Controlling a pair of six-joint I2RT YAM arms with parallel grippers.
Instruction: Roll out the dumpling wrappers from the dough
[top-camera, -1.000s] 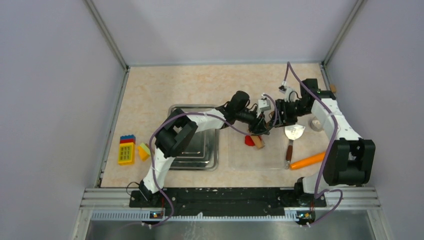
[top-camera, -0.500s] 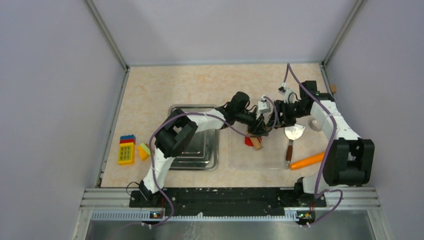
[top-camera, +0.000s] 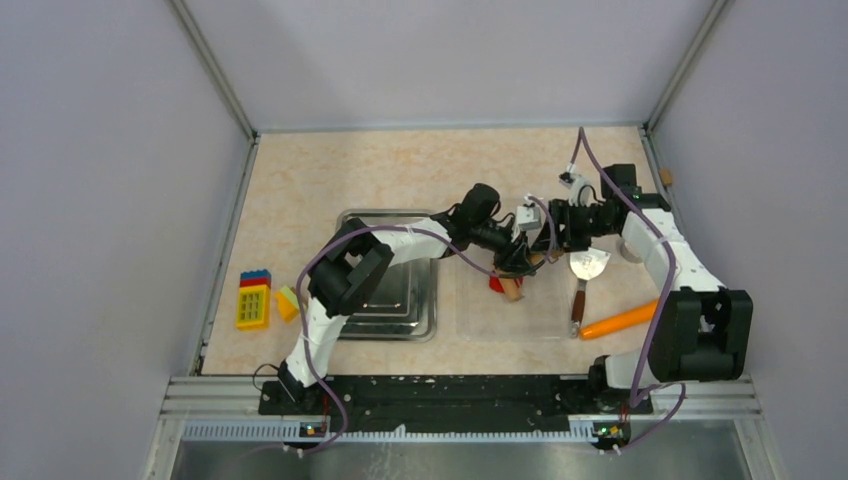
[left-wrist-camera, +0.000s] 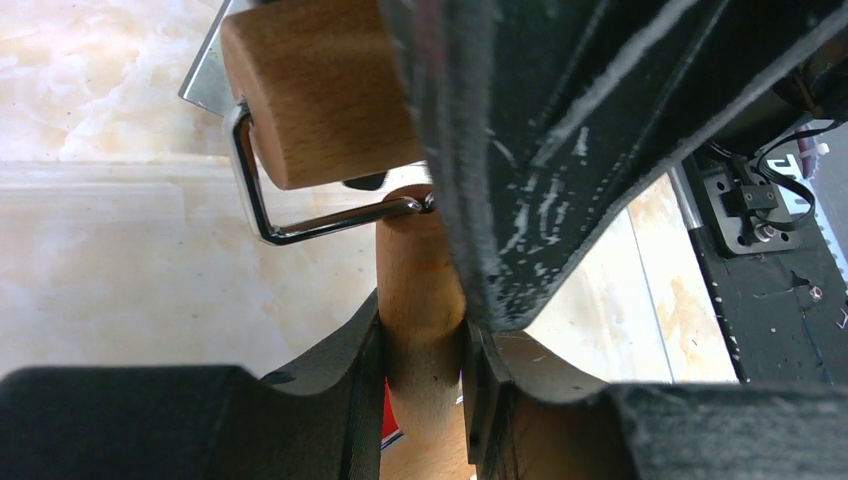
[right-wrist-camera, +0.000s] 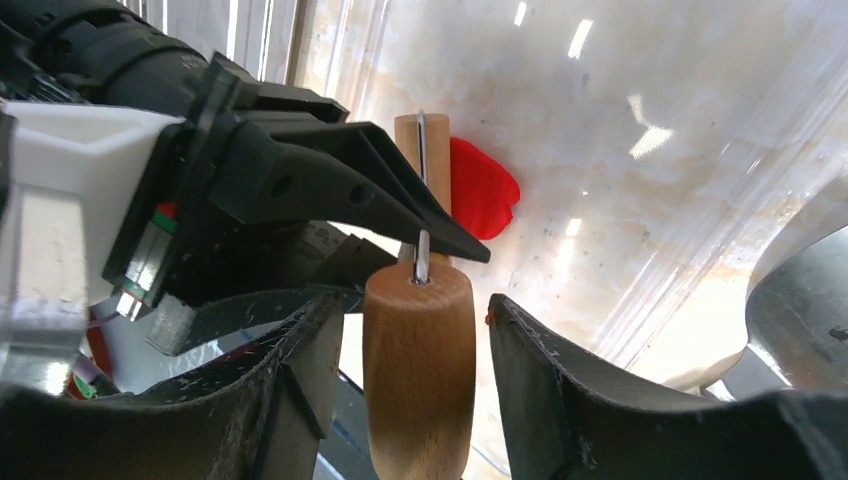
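A small wooden roller (top-camera: 513, 288) rests on the red dough (top-camera: 496, 284) on a clear mat (top-camera: 545, 322). My left gripper (top-camera: 520, 262) is shut on the roller's wooden handle (left-wrist-camera: 420, 290), and its drum (left-wrist-camera: 320, 90) in a wire bracket sticks out ahead. My right gripper (top-camera: 553, 240) stands open around the roller's upper drum, with a gap on each side. In the right wrist view the dough (right-wrist-camera: 482, 188) lies as a flattened lump beside the lower drum. No dumpling wrappers are in view.
A metal tray (top-camera: 400, 300) sits left of the mat. A spatula (top-camera: 583, 270) and an orange carrot (top-camera: 615, 321) lie at the mat's right edge. Toy blocks (top-camera: 252, 300) lie at the far left. The enclosure walls stand close on both sides.
My right gripper's jaws have spread and come off the roller's upper drum. The left gripper keeps its hold, and the roller has barely shifted on the dough.
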